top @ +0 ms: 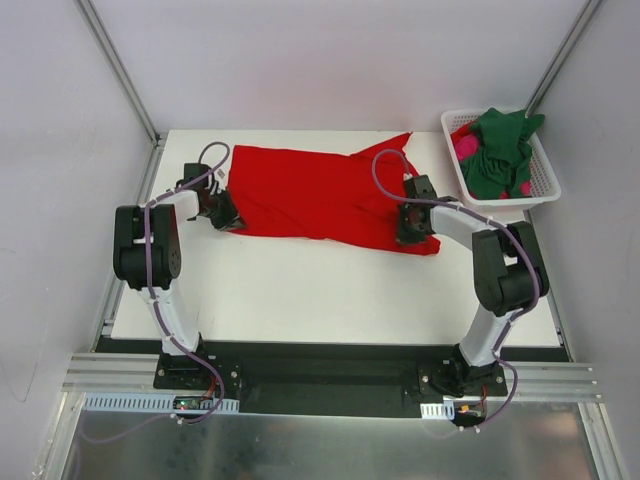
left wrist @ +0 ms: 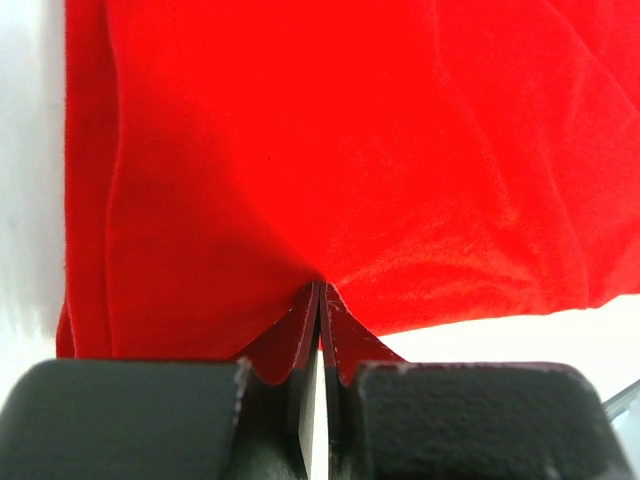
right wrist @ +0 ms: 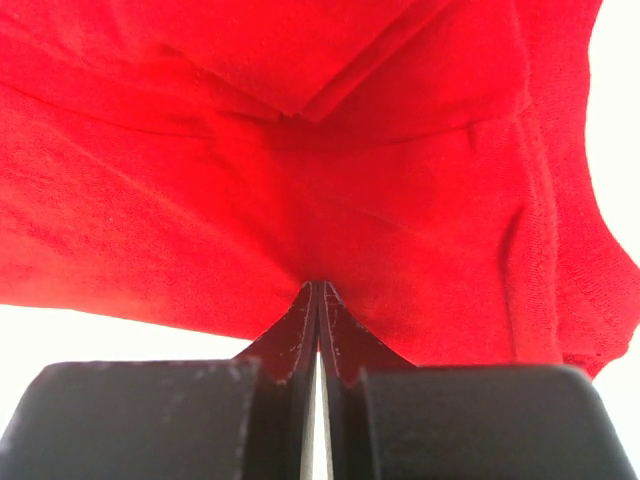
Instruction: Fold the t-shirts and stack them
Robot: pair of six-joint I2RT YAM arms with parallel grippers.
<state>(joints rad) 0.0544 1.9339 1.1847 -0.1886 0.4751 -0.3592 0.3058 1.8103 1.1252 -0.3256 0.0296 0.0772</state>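
A bright red cloth t-shirt [top: 320,195] lies spread across the upper middle of the top view, on the white tabletop [top: 300,290]. It runs from the left arm's end to the right arm's, and one corner reaches toward the upper right. The cloth is rumpled rather than flat, with creases running along its length.

The left gripper [top: 222,215] sits at the shirt's left edge, left of centre in the frame. In the left wrist view, this gripper [left wrist: 320,290] has its black fingers [left wrist: 300,335] pressed together. The bright red cloth t-shirt [left wrist: 350,150] puckers to a point right at their tips, so the hem is pinched there. Bare tabletop [left wrist: 520,335] shows at the lower right of that view.

The right gripper [top: 412,228] is at the shirt's lower right corner, right of centre in the top view. In the right wrist view, this gripper [right wrist: 318,290] is likewise closed, and the bright red cloth t-shirt [right wrist: 300,180] gathers into its tips. A stitched hem curves down the right side of the frame.

At the upper right of the top view, a white slotted plastic basket [top: 545,190] stands at the tabletop's far right corner, apart from the red shirt. It holds a crumpled dark green cloth t-shirt [top: 500,150] heaped over a magenta-pink cloth t-shirt [top: 465,147], which peeks out at the basket's left side.
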